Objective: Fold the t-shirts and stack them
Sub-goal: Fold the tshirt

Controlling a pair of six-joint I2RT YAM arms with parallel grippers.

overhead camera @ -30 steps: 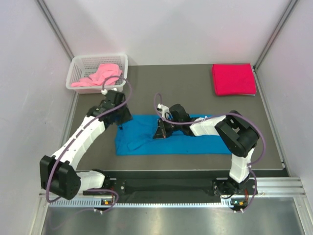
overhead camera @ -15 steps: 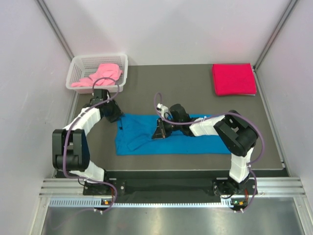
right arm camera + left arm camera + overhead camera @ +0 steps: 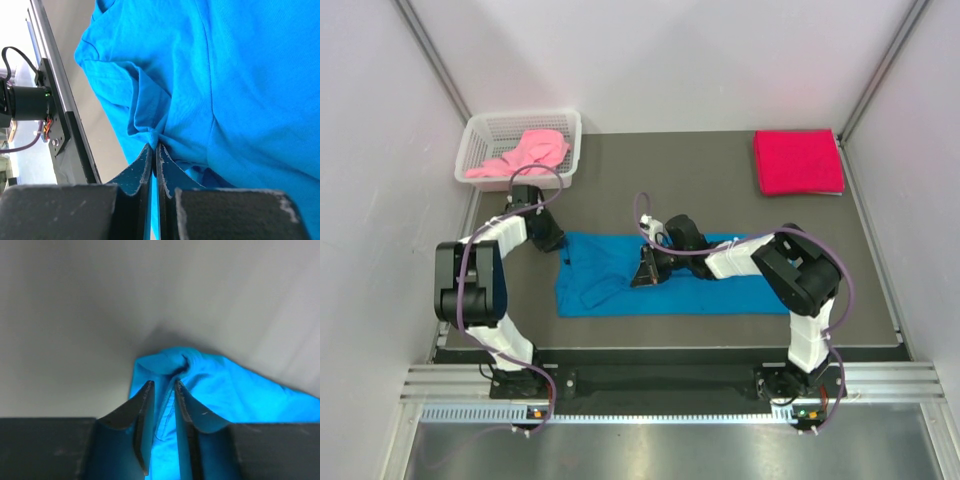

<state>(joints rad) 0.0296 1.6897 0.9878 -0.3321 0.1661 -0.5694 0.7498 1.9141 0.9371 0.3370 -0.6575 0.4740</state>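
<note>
A: Where is the bright blue soft cloth t-shirt?
B: Mid-table, with its long axis running left to right. The right gripper is clamped on a pinch of cloth near its middle.
A: And the left gripper?
B: It's at the far-left corner, the nearer of the 2 arms there. Its jaws are narrow, but I cannot tell if they hold cloth.

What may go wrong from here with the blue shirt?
1. The right gripper pinches only a small fold of the blue shirt; it may slip out when lifted.
2. The left gripper is at the very corner, so its hold may be thin and the fold uneven.
</note>
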